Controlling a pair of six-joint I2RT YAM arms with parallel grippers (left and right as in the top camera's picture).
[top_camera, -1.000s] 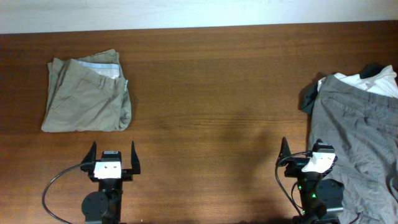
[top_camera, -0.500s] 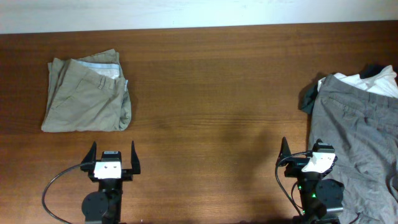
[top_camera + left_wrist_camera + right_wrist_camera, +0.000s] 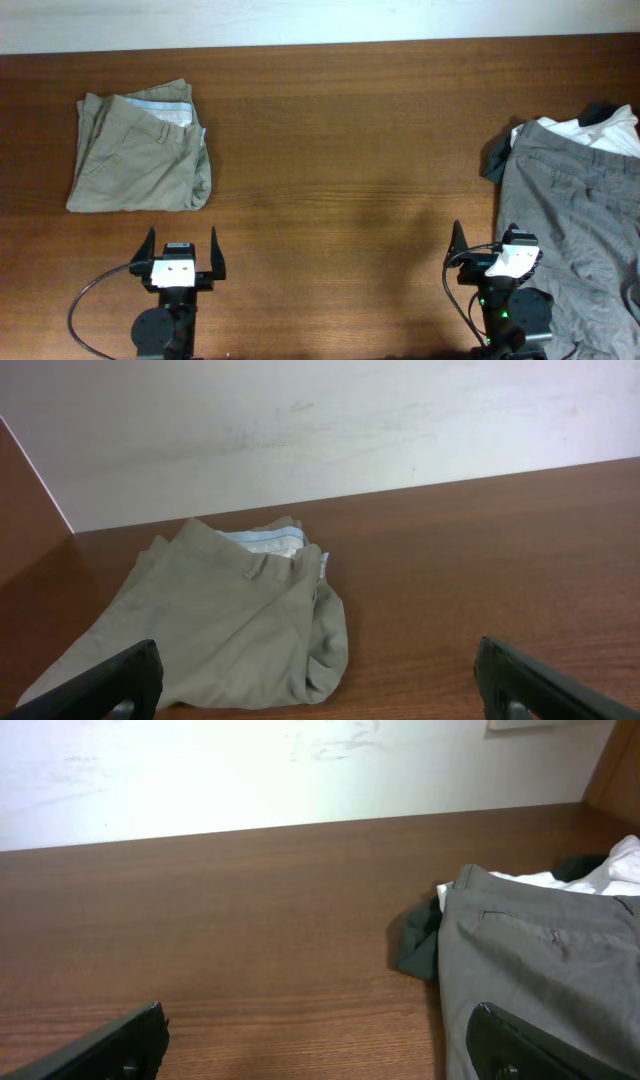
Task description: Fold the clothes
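Nothing has moved since a second ago: both arms and every garment sit exactly where they were. Nearest me, at the front edge of the worktop (image 3: 340,150), the left claw (image 3: 181,243) is parked with its fingers spread wide and nothing between them. The right claw (image 3: 500,248) is parked the same way, wide and empty. Its wrist camera shows one finger low at each side of the view, the right one against grey cloth. That cloth is the grey trousers (image 3: 575,210), which lie unfolded along the right edge, from just beside the right arm back toward the far side. A dark piece (image 3: 495,158) pokes out at their left and a white piece (image 3: 600,130) lies tucked under their far end. Far off on the left, well apart from that pile, the khaki shorts (image 3: 140,155) lie in a neat square with a strip of pale lining at the top, and they look finished to me. I judge the step in hand to be starting on the grey trousers. To do it well, I would send the right claw to the waistband rather than a loose leg. I would pinch only the top layer, so the white piece stays behind, and drag the trousers to the bare middle. There both claws can reach to flatten them before any fold.
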